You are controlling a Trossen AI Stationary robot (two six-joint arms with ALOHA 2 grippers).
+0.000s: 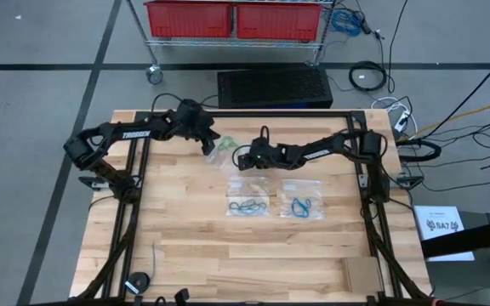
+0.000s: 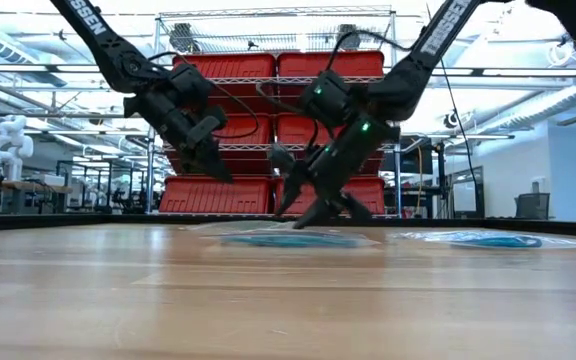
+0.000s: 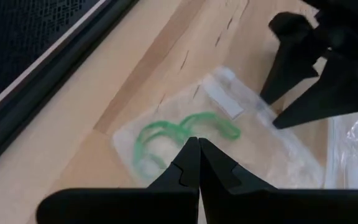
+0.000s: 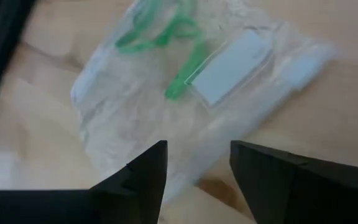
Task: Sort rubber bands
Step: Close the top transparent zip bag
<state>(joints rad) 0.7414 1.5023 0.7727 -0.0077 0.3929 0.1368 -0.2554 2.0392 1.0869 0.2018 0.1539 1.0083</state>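
Note:
Light green rubber bands [image 3: 179, 130] lie inside a clear zip bag [image 4: 166, 106] flat on the wooden table near its far edge [image 1: 226, 144]. My left gripper [image 3: 197, 144] is shut with nothing in it. It hangs above the bag's left end, well clear of the table in the low view [image 2: 218, 172]. My right gripper [image 4: 197, 163] is open and slants down over the bag's right part, low over the table [image 2: 308, 212], with bag film showing between its fingers. My right gripper comes at the clear bag slanting down from the table's right side, one finger [image 4: 148, 171] on each side of a stretch of film. I cannot tell whether the fingertips touch the bag or the table.
Nearer the table's middle lie two more clear bags, one with teal bands [image 1: 247, 206], one with bright blue bands [image 1: 301, 206]. Black frame rails [image 1: 134, 183] run along the table's sides and far edge. A black round object [image 1: 137, 282] sits at the near edge.

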